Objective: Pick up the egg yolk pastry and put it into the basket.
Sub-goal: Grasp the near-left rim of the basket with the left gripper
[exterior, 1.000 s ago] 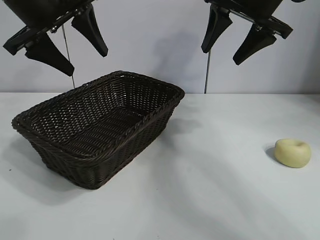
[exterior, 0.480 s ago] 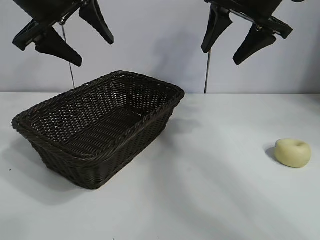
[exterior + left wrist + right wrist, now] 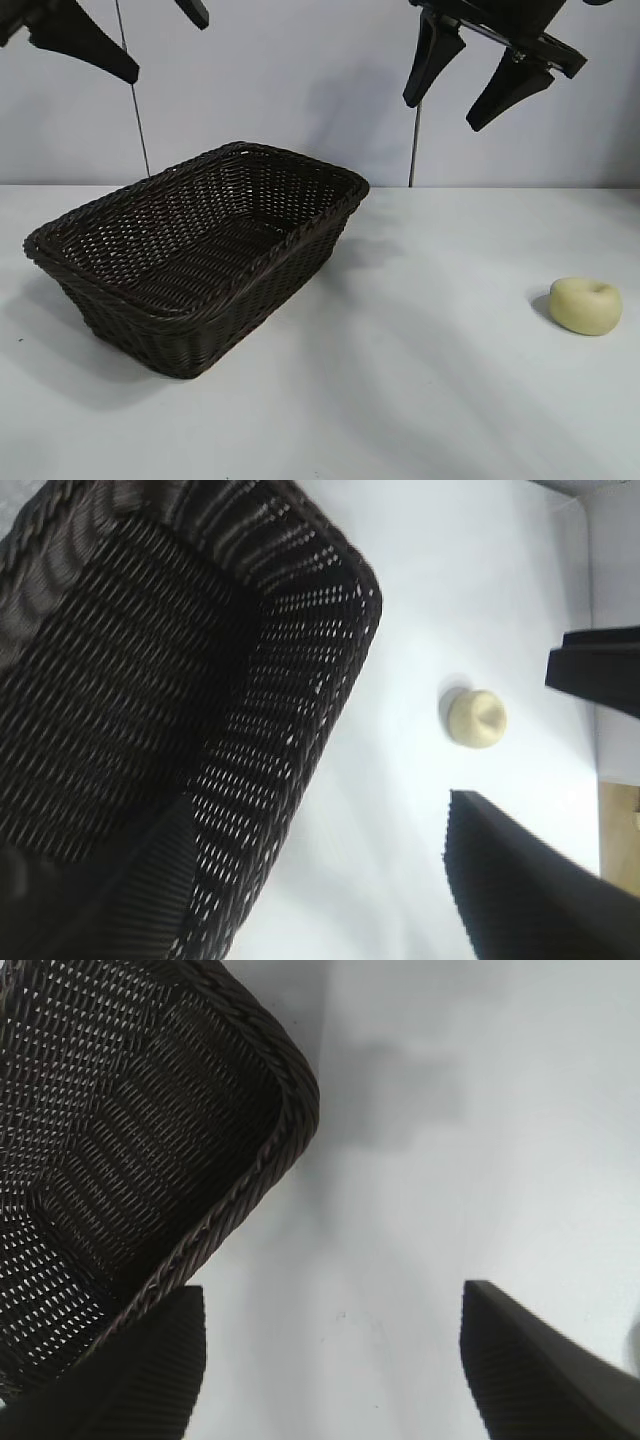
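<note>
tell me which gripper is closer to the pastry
The right gripper: it hangs open high above the table on the egg yolk pastry's side, while the left gripper is raised beyond the basket.

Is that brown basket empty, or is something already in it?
Empty. The basket shows only bare weave inside; the egg yolk pastry sits out on the table.

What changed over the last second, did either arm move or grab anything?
The left gripper rose, now mostly out of the exterior view's top left, its fingers spread wide. It took hold of nothing. The right gripper hangs open at the upper right as before. The egg yolk pastry stayed on the table at the right, and the basket stayed at the left, with nothing in it.
</note>
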